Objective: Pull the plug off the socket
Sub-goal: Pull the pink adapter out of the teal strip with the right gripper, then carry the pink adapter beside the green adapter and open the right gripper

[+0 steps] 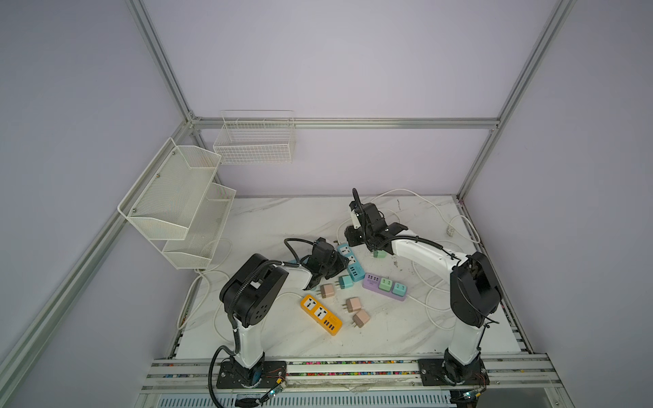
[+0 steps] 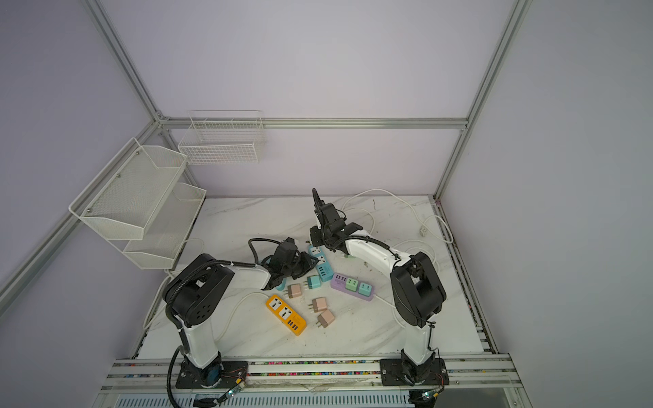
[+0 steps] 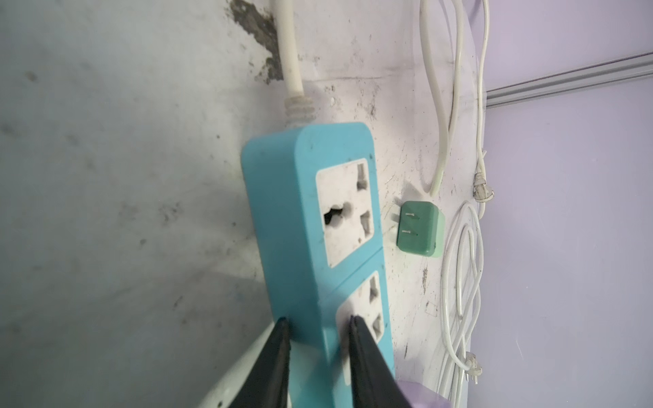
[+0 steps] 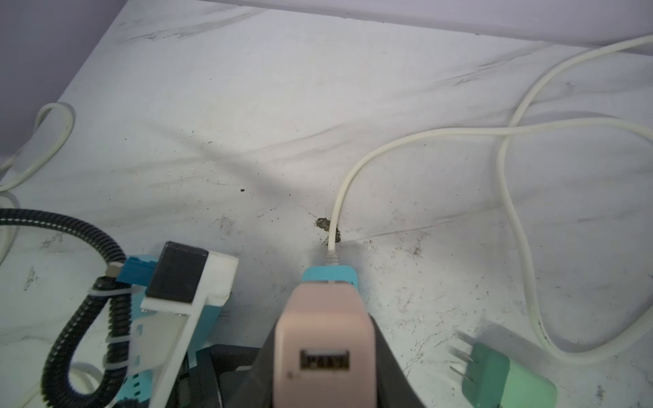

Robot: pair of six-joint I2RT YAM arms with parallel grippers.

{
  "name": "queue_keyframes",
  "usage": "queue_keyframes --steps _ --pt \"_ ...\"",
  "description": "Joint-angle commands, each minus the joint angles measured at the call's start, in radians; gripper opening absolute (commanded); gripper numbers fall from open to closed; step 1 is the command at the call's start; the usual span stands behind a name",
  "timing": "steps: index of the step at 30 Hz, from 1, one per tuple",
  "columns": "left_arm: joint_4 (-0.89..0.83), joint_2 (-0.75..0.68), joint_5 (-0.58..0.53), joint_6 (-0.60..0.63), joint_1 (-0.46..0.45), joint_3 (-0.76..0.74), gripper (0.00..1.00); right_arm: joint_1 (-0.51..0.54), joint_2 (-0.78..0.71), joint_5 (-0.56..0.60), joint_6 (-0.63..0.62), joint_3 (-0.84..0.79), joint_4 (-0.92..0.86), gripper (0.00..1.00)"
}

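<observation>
The right gripper is being kept clenched on a pink plug, with dark fingers pressed against both of its sides and its USB port turned toward the right wrist camera. The plug is being held just over the cord end of the blue power strip. Its prongs are being hidden in that view.

The left gripper is being kept closed on the same strip. One black finger is being pressed against its side wall and the other against its socket face. In the left wrist view the far socket is being shown empty, while the nearer one is being partly covered by a finger.

A white cord is being led away from the strip's end across the marble table. A green plug is lying on the table just beside the strip, its prongs turned toward it.

In both top views a purple power strip is lying nearer the front, with a mint plug and a teal plug seated in it. An orange power strip is lying in front of the left arm. Three loose pink plugs and a loose teal plug are lying between the strips.
</observation>
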Motion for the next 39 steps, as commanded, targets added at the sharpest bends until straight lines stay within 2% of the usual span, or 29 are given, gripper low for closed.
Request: queue_keyframes --steps 1,9,18,30,39 --pt "-0.183 0.035 0.005 0.031 -0.014 0.033 0.28 -0.018 -0.068 -0.078 0.028 -0.058 0.04 0.17" --pt "-0.306 -0.059 -0.027 0.104 -0.013 0.111 0.31 -0.1 -0.197 -0.238 0.104 -0.236 0.152 0.17" --pt "-0.335 -0.169 -0.024 0.132 -0.022 0.067 0.35 -0.189 -0.272 -0.349 0.207 -0.432 0.317 0.16" --pt "-0.351 -0.304 -0.058 0.126 -0.08 -0.024 0.4 -0.258 -0.159 -0.456 0.281 -0.51 0.459 0.15" --pt "-0.361 -0.315 -0.095 0.118 -0.131 -0.033 0.42 -0.269 -0.045 -0.452 0.339 -0.473 0.533 0.15"
